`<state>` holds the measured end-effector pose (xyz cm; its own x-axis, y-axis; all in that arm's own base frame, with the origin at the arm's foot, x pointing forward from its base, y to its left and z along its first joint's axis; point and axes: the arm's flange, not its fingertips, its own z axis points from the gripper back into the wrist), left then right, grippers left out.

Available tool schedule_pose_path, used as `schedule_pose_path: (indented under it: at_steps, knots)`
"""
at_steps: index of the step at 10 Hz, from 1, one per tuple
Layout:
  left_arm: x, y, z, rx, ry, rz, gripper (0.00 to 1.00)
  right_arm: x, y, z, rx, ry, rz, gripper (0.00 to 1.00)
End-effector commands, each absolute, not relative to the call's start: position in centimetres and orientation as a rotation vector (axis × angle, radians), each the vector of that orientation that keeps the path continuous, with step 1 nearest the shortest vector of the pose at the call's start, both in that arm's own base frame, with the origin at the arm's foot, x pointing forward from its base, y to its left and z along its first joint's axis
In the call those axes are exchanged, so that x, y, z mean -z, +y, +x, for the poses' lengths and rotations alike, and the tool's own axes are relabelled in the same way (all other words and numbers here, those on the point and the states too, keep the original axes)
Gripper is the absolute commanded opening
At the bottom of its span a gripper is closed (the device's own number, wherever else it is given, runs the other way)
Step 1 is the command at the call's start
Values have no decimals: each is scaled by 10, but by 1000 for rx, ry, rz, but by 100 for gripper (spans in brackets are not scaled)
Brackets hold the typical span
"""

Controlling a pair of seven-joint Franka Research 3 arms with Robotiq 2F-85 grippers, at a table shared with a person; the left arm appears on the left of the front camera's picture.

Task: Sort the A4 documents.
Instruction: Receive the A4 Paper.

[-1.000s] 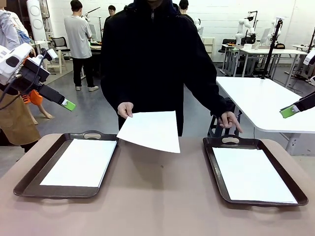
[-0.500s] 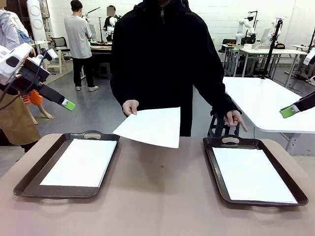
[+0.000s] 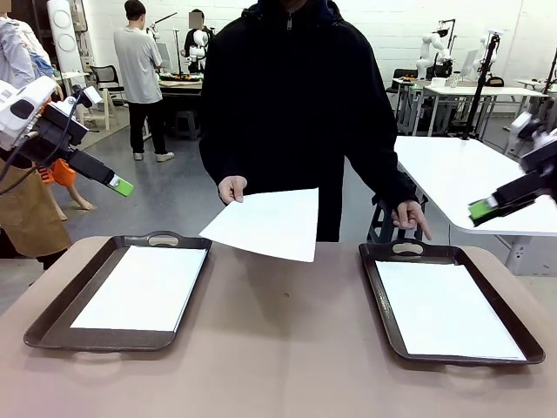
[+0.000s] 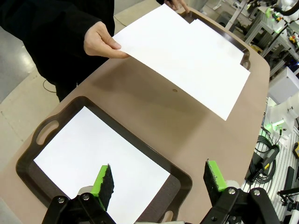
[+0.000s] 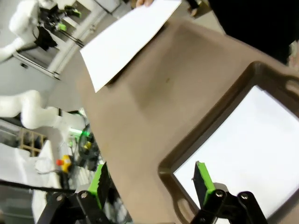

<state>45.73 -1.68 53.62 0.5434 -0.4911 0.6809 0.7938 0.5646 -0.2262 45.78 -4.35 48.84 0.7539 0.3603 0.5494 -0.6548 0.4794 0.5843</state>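
Left gripper hangs w/ jaws wide apart, nothing between the green pads; directly below it sits the left tray w/ one A4 sheet lying flat on its floor. Right gripper is likewise spread open & empty, hovering over the near corner of the right tray, which holds another sheet. Farther out from both grippers, roughly between them (above the bare brown table), a person's hand pinches a third sheet by its corner, held tilted in the air. Person's other hand points down just beyond the right tray's far handle.
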Motion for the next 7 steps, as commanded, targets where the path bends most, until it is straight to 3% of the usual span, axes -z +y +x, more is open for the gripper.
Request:
schedule_pose_path:
  at_steps: [1, 5, 7]
  knots:
    - [-537, -17, 457, 817, -605, -559, 100, -468, -15, 477, -509, -275, 1026, 93]
    - [-537, -17, 457, 817, -605, -559, 100, -431, 52, 510, -219, -232, 1398, 93]
    - [-537, -17, 457, 817, -605, -559, 100, -403, 84, 533, -168, -256, 1386, 93]
